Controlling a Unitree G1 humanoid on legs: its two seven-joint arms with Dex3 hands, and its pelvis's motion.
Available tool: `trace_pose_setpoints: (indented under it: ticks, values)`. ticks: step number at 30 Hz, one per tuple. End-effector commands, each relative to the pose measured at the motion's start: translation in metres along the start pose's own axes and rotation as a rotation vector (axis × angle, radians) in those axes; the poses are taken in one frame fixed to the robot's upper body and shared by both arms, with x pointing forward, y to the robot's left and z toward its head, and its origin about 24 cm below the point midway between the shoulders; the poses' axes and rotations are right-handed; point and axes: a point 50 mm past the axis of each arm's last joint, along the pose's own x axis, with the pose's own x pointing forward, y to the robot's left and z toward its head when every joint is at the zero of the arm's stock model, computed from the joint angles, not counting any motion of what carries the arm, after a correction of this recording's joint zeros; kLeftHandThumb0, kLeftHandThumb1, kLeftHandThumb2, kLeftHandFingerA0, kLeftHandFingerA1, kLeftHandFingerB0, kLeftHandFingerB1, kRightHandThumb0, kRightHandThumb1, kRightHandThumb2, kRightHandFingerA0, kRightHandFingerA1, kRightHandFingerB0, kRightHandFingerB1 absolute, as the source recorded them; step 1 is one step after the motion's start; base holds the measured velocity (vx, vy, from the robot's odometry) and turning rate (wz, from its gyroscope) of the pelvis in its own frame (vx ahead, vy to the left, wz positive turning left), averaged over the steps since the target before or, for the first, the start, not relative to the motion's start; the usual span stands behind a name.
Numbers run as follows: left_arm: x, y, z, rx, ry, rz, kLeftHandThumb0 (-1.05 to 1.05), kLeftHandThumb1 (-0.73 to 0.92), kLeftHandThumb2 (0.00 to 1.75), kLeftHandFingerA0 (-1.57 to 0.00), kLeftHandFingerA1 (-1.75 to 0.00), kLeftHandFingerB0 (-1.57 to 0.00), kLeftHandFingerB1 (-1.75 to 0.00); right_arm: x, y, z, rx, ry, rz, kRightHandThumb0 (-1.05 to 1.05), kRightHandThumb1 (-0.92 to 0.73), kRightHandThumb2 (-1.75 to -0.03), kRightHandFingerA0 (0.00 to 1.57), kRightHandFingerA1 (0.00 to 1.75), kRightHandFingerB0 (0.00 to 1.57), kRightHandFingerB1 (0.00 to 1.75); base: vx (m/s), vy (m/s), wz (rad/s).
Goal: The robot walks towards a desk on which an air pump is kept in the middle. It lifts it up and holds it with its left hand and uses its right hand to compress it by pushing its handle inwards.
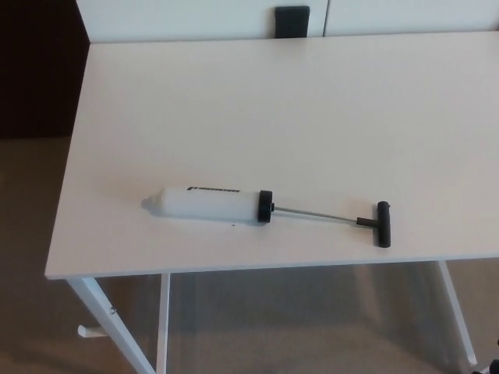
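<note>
The air pump lies flat on the white desk (312,101), near the front edge. Its white barrel (207,203) points left and ends in a black collar (265,207). A thin metal rod (316,214) is drawn out to the right and ends in a black T-handle (382,224). Nothing touches the pump. My left hand does not show. Only a dark sliver of my right hand (495,365) shows at the bottom right corner, below the desk's edge and far from the handle.
The desk's front edge (234,269) runs just below the pump, and its left edge is at picture left. White legs (109,319) stand underneath on a tan floor. A small black object (291,17) sits at the desk's far edge against white panels.
</note>
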Motion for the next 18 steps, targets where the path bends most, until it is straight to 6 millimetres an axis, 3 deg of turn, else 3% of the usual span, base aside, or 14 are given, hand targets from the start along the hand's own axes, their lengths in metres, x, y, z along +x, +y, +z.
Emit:
trace_pose_setpoints:
  ticks: [1, 2, 3, 5, 6, 8, 10, 14, 16, 18]
  values:
    - [-0.052, -0.011, 0.131, 0.294, -0.464, 0.017, -0.14, 0.53, 0.58, -0.28, -0.38, -0.26, -0.32, -0.031, -0.006, 0.014, -0.008, -0.068, 0.116, -0.29, -0.67, -0.59, 0.70, 0.49, 0.54, 0.44, 0.00, 0.000, 0.00]
    - [-0.060, -0.019, 0.146, 0.348, -0.527, -0.003, -0.14, 0.53, 0.58, -0.28, -0.38, -0.26, -0.32, -0.036, -0.007, 0.016, -0.011, -0.078, 0.130, -0.29, -0.67, -0.59, 0.70, 0.49, 0.54, 0.44, 0.00, 0.000, 0.00]
    - [-0.073, -0.035, 0.171, 0.423, -0.643, -0.042, -0.11, 0.36, 0.83, -0.26, -0.55, -0.16, -0.49, -0.043, -0.009, 0.018, -0.011, -0.089, 0.146, -0.29, -0.63, -0.58, 0.72, 0.49, 0.54, 0.44, 0.00, 0.000, 0.00]
    - [-0.087, -0.052, 0.192, 0.489, -0.756, -0.080, -0.11, 0.36, 0.83, -0.26, -0.55, -0.16, -0.49, -0.050, -0.010, 0.020, -0.011, -0.095, 0.160, -0.29, -0.63, -0.58, 0.72, 0.49, 0.54, 0.44, 0.00, 0.000, 0.00]
    - [-0.097, -0.065, 0.206, 0.547, -0.825, -0.111, -0.29, 0.48, 0.61, -0.29, -0.40, -0.27, -0.35, -0.054, -0.012, 0.018, -0.015, -0.096, 0.168, -0.31, -0.62, -0.58, 0.75, 0.49, 0.56, 0.45, 0.00, 0.000, 0.00]
    - [-0.114, -0.091, 0.227, 0.649, -0.937, -0.165, -0.34, 0.45, 0.62, -0.27, -0.41, -0.25, -0.35, -0.058, -0.015, 0.015, -0.016, -0.090, 0.178, -0.29, -0.61, -0.58, 0.75, 0.50, 0.57, 0.45, 0.00, 0.000, 0.00]
    - [-0.125, -0.108, 0.238, 0.712, -1.011, -0.199, -0.34, 0.45, 0.62, -0.27, -0.41, -0.25, -0.35, -0.060, -0.016, 0.013, -0.013, -0.084, 0.182, -0.29, -0.61, -0.58, 0.75, 0.50, 0.57, 0.45, 0.00, 0.000, 0.00]
    - [-0.151, -0.177, 0.262, 0.930, -1.205, -0.372, -0.38, 0.43, 0.62, -0.26, -0.41, -0.23, -0.35, -0.060, -0.010, 0.011, -0.017, -0.089, 0.189, -0.30, -0.61, -0.58, 0.80, 0.50, 0.59, 0.46, 0.00, 0.000, 0.00]
    - [-0.152, -0.183, 0.262, 0.942, -1.212, -0.387, -0.38, 0.43, 0.62, -0.26, -0.41, -0.23, -0.35, -0.060, -0.010, 0.011, -0.019, -0.090, 0.190, -0.30, -0.61, -0.58, 0.80, 0.50, 0.59, 0.46, 0.00, 0.000, 0.00]
    - [-0.156, -0.208, 0.262, 0.989, -1.226, -0.469, -0.41, 0.43, 0.62, -0.28, -0.41, -0.26, -0.35, -0.060, -0.008, 0.008, -0.025, -0.084, 0.191, -0.31, -0.59, -0.58, 0.85, 0.52, 0.60, 0.46, 0.00, 0.000, 0.00]
